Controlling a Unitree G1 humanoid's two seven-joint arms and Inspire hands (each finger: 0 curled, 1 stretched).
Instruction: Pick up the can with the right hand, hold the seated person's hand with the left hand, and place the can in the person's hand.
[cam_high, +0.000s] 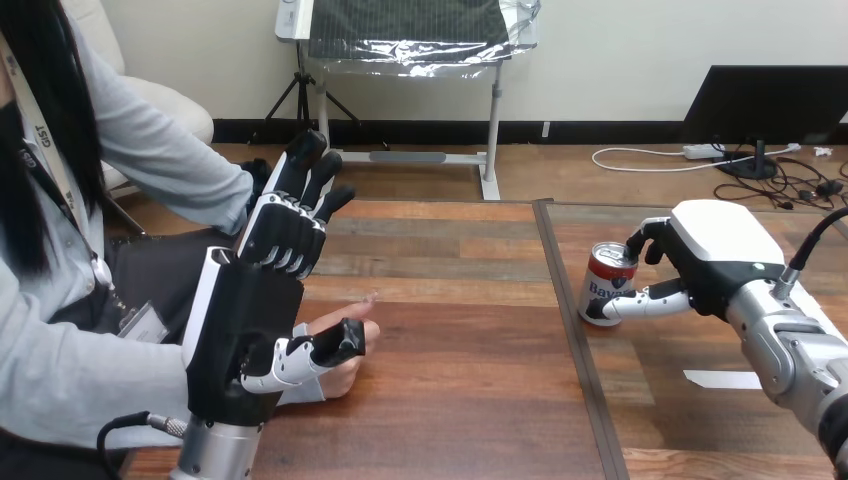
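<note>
A red and white can (605, 284) stands upright on the table's right half. My right hand (722, 258) is against its right side, fingers curled at its top edge and thumb wrapped across its lower front. My left hand (262, 305) is raised at the left, back toward the left, fingers straight and pointing up and away, thumb stuck out to the right. The person's hand (345, 332) rests on the table just behind that thumb, partly hidden by it. I see no finger curled round it.
A white paper slip (722, 379) lies on the table beside my right forearm. A dark seam (566, 300) runs front to back just left of the can. The person's other arm (170, 160) reaches in at the upper left, behind my left fingers.
</note>
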